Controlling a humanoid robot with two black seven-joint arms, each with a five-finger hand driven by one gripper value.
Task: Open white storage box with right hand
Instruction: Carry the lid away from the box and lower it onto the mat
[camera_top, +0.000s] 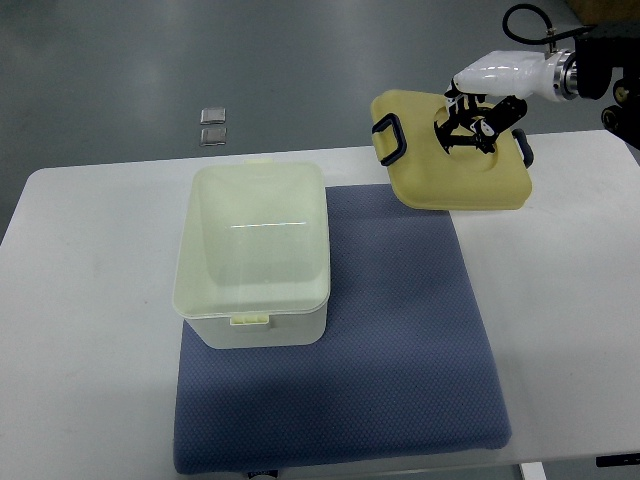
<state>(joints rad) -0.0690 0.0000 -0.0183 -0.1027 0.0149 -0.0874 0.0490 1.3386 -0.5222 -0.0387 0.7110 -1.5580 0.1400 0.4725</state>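
Near edge of the table (90, 400): a blue mat (400, 360) covers the middle and runs out to that edge. Nothing rests on its near half.

Middle: the white storage box (255, 255) stands upright on the mat's left far part, its far end overhanging the mat onto bare table. Box is open; the inside looks empty. A small latch tab shows on its near rim.

Far right: the lid (455, 155) is off the box and well apart from it, tilted, above the table's far edge near the right corner. Dark clips show at its left and right ends. The right hand (470, 130) comes in from the right edge; its dark fingers are curled onto the lid's middle, apparently around a handle there, gripping the lid. Left hand not seen.

Judgement: opening is essentially done; the lid remains to be set down.

Risks:
- Grip sits at one central point and the lid hangs tilted, so it could swing or slip out.
- Lid partly overhangs the far edge; released here, it could drop off the table.
- Lowering toward the box could knock its rim and shift it.
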